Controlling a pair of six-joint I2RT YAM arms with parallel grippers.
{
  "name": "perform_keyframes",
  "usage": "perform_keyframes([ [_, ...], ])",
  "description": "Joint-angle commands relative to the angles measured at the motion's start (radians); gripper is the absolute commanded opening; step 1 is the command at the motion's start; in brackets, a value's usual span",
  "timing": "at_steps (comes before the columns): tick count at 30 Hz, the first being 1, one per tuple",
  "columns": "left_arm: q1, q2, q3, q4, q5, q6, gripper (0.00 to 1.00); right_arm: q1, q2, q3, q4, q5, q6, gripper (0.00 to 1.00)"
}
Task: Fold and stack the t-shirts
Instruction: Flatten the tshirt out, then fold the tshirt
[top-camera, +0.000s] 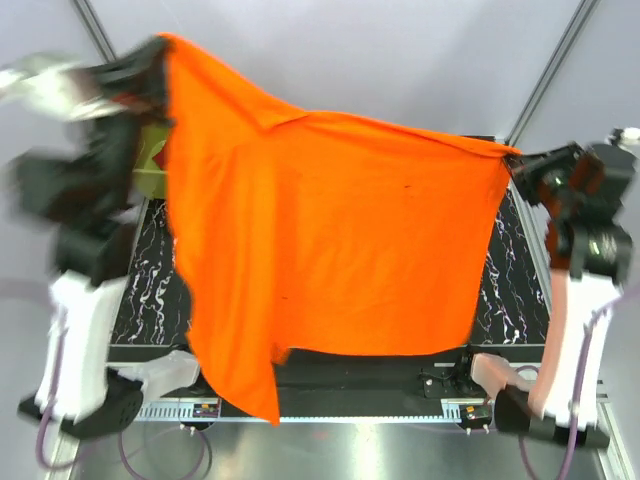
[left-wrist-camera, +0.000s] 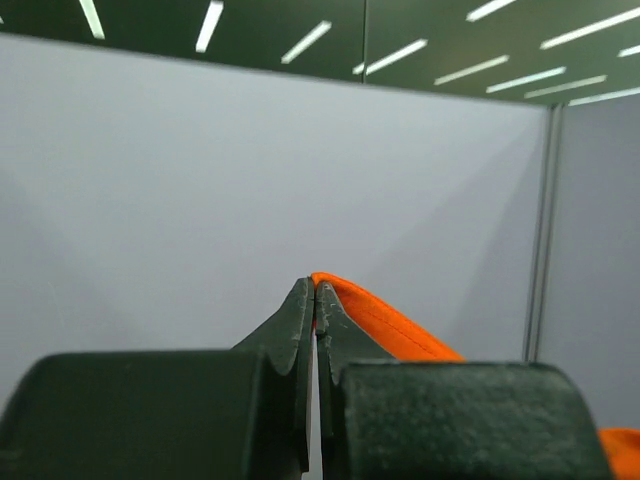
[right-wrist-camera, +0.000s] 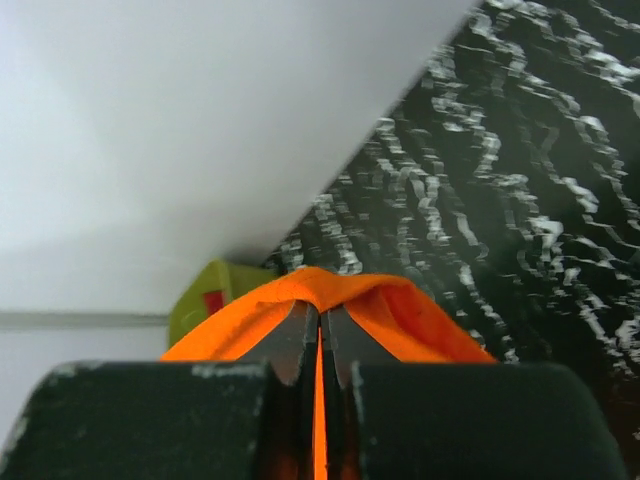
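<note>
left gripper (left-wrist-camera: 315, 292) is pinched tight on one corner of the orange t-shirt (top-camera: 330, 230), held high. from there the cloth hangs as a wide sheet across to the right gripper (right-wrist-camera: 322, 318), likewise clamped on the opposite corner. it looks light and limp and sags between the grips, so corners and hems are the best holds. just below the left gripper sits an olive-green bin (top-camera: 145, 182), likely to snag the cloth. the marbled table (top-camera: 150, 280) lies under both, mostly curtained.
</note>
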Motion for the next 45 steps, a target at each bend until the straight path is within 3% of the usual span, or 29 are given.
perform_keyframes([
  [1,-0.004,0.198,-0.213,0.129,-0.025,0.040,0.00,-0.002,0.157,-0.130,0.173,0.135,0.000,0.00],
  [6,-0.004,0.420,-0.553,0.408,-0.058,0.078,0.00,-0.016,0.347,-0.328,0.382,0.221,-0.086,0.00],
  [8,-0.001,0.563,-0.574,0.449,-0.068,0.058,0.00,-0.022,0.421,-0.366,0.477,0.236,-0.160,0.00],
  [13,0.013,0.841,-0.438,0.462,0.002,-0.046,0.00,-0.058,0.704,-0.281,0.535,0.300,-0.270,0.00],
  [16,0.016,0.991,-0.298,0.372,0.034,-0.069,0.00,-0.068,0.845,-0.184,0.531,0.299,-0.310,0.00],
  [22,0.016,1.123,-0.070,0.197,0.088,-0.087,0.00,-0.082,1.056,0.054,0.457,0.242,-0.355,0.00],
  [26,0.013,1.153,0.016,0.088,0.140,-0.124,0.00,-0.093,1.184,0.210,0.379,0.225,-0.368,0.00],
  [32,-0.004,1.117,-0.017,-0.023,0.139,-0.163,0.00,-0.093,1.293,0.368,0.368,0.158,-0.358,0.04],
  [40,-0.038,1.036,-0.069,-0.084,0.168,-0.225,0.00,-0.093,1.360,0.479,0.370,0.112,-0.321,0.00],
  [45,-0.067,0.969,-0.085,-0.190,0.186,-0.287,0.00,-0.093,1.375,0.582,0.258,0.136,-0.348,0.00],
])
